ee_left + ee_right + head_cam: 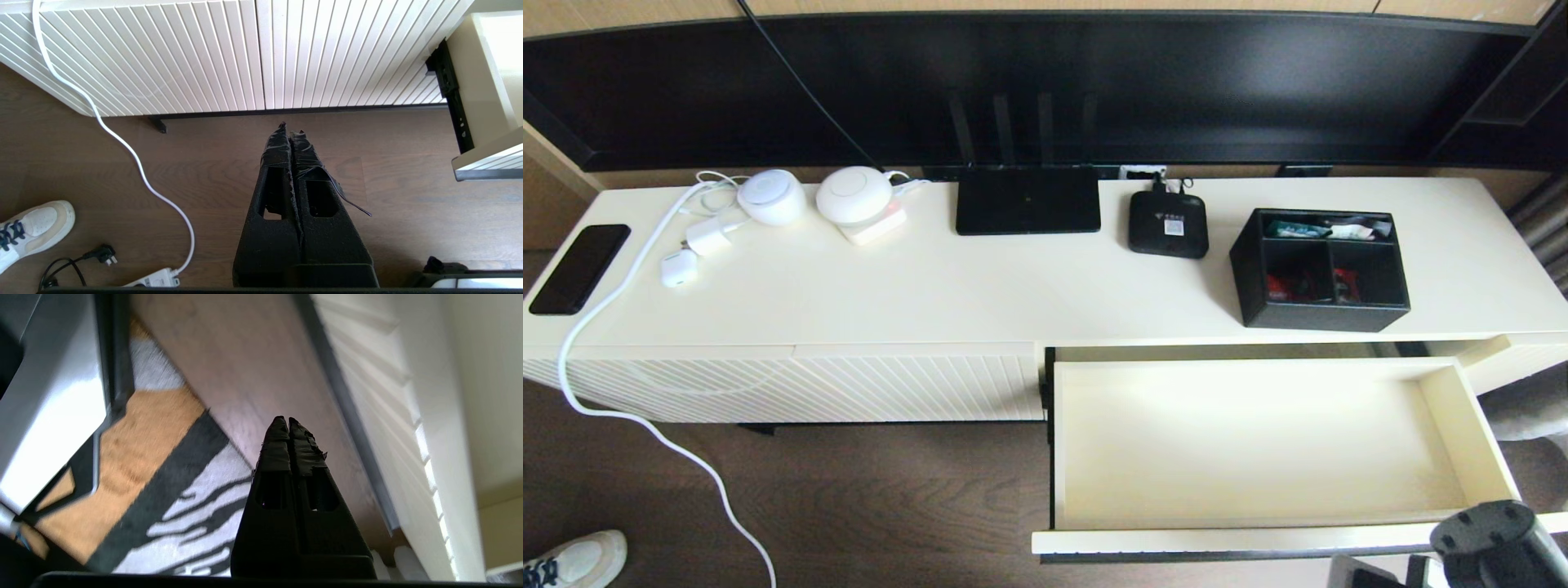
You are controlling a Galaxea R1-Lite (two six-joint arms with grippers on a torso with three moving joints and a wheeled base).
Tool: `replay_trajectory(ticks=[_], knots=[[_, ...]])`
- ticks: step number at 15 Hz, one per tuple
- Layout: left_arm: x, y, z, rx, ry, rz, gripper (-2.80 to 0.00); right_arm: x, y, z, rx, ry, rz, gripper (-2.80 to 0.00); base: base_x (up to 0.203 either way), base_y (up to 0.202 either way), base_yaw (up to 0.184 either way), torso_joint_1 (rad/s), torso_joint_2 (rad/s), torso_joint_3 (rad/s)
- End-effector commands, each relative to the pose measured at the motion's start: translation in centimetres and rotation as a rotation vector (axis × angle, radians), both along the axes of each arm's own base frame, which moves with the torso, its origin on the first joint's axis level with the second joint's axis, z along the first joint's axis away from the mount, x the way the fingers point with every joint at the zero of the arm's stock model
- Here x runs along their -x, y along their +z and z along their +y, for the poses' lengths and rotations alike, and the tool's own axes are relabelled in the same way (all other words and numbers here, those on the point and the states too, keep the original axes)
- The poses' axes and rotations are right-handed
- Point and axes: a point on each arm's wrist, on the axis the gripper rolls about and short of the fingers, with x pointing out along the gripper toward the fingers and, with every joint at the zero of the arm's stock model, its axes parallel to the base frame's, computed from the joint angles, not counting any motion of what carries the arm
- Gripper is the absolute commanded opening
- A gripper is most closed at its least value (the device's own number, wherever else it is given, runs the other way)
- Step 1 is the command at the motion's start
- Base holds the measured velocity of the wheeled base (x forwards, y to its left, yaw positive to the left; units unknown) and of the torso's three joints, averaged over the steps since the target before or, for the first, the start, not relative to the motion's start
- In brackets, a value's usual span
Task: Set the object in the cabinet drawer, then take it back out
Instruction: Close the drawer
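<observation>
Cabinet top [1013, 286]: showing a smooth, matt cream finish.
Drawer [1258, 441]: showing a plain, smooth cream interior.
Panel [163, 57]: displaying ribbed cream slats.
Floor [204, 163]: showing brown wood grain.
Organizer box [1319, 314]: looking matt black.
Left gripper [291, 134]: wearing wrinkled black tape.

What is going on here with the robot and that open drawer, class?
Nothing is being handled yet. The black rectangular organizer box with small colourful packets sits on the cream cabinet top, above the wide cream drawer, which is pulled out and bare inside. The right gripper is shut and empty, low by the drawer's ribbed front. The left gripper is shut too, parked over the wooden floor.
</observation>
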Motion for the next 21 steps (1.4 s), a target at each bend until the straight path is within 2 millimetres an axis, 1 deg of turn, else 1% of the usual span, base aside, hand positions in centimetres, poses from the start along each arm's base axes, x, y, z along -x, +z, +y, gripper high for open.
replay_trajectory(ticks=[1, 4, 9, 11, 15, 17, 20, 21], knots=[[0.0, 0.0, 0.0, -0.001, 0.0, 0.001, -2.8, -2.0, -1.6, 0.8, 0.0, -0.017, -0.007, -2.8, 0.0, 0.0, 0.0, 0.0, 0.0, 0.0], [0.0, 0.0, 0.0, -0.001, 0.0, 0.001, -2.8, -3.4, -1.7, 1.4, -0.032, -0.033, -0.095, -2.8, 0.0, 0.0, 0.0, 0.0, 0.0, 0.0], [0.0, 0.0, 0.0, -0.001, 0.0, 0.001, -2.8, -5.0, -1.3, 1.9, -0.069, -0.06, -0.207, -2.8, 0.0, 0.0, 0.0, 0.0, 0.0, 0.0], [0.0, 0.0, 0.0, -0.001, 0.0, -0.001, -2.8, -6.0, -1.2, 2.0, -0.096, -0.078, -0.262, -2.8, 0.0, 0.0, 0.0, 0.0, 0.0, 0.0], [0.0, 0.0, 0.0, -0.001, 0.0, 0.001, -2.8, -8.3, 0.8, 2.7, -0.123, -0.119, -0.428, -2.8, 0.0, 0.0, 0.0, 0.0, 0.0, 0.0], [0.0, 0.0, 0.0, -0.001, 0.0, 0.0, -2.8, -9.2, 1.7, 2.5, -0.111, -0.126, -0.497, -2.8, 0.0, 0.0, 0.0, 0.0, 0.0, 0.0], [0.0, 0.0, 0.0, -0.001, 0.0, -0.001, -2.8, -10.3, 2.1, 2.8, -0.132, -0.133, -0.541, -2.8, 0.0, 0.0, 0.0, 0.0, 0.0, 0.0], [0.0, 0.0, 0.0, -0.001, 0.0, 0.001, -2.8, -10.6, 2.0, 2.9, -0.131, -0.137, -0.541, -2.8, 0.0, 0.0, 0.0, 0.0, 0.0, 0.0]])
